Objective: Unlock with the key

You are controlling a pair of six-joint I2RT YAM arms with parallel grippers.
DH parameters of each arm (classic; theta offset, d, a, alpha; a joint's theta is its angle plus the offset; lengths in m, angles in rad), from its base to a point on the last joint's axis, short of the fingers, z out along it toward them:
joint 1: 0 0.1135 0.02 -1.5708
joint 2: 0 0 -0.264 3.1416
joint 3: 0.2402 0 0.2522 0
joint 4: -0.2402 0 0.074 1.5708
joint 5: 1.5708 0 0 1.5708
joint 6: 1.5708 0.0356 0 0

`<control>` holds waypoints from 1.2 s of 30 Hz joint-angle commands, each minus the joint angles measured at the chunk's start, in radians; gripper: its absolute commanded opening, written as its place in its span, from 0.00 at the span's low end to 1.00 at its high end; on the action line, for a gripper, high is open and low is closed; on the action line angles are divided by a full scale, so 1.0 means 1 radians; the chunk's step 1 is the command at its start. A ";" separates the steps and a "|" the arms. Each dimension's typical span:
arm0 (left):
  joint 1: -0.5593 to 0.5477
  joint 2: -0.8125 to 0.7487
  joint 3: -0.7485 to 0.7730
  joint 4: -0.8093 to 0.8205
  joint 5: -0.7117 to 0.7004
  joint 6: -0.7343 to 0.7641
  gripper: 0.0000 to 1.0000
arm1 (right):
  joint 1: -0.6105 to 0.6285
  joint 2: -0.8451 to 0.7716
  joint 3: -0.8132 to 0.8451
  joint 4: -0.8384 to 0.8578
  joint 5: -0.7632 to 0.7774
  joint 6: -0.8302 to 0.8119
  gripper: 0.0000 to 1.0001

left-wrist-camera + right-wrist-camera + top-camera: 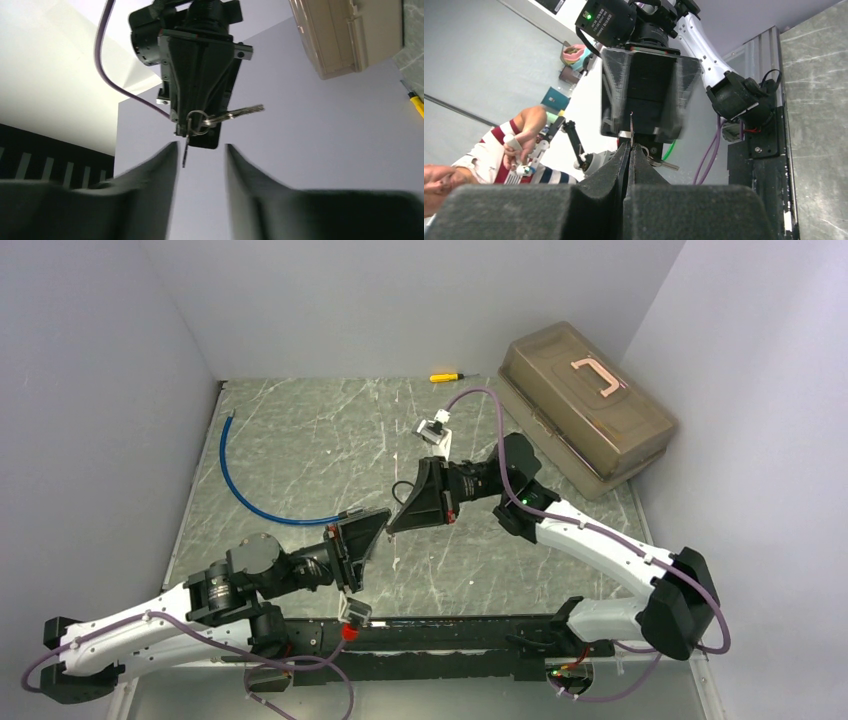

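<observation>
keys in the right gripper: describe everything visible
Two silvery metal keys on a split ring, held in mid-air. One key looks pinched in the shut right gripper, blade poking towards the open left gripper; the other key sticks out sideways, teeth showing. Nothing else touches them.

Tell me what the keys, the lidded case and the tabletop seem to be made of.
Keys: metal, bright silvery finish, with glints along the blade.
Case: plastic by the look, tan and semi-translucent, moulded edges, with a pink handle.
Tabletop: grey-green with white veins like marble; whether stone or a printed sheet cannot be told.
</observation>
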 commanded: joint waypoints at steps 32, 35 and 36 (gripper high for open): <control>0.715 0.678 0.527 -0.741 0.513 -1.026 0.99 | -0.041 -0.347 0.109 -1.064 0.528 -0.829 0.00; 0.729 0.794 0.533 -0.781 0.571 -0.757 0.99 | -0.051 -0.394 0.080 -1.060 0.552 -0.812 0.00; 0.730 0.830 0.531 -0.761 0.582 -0.709 0.99 | -0.054 -0.406 0.070 -1.058 0.557 -0.809 0.00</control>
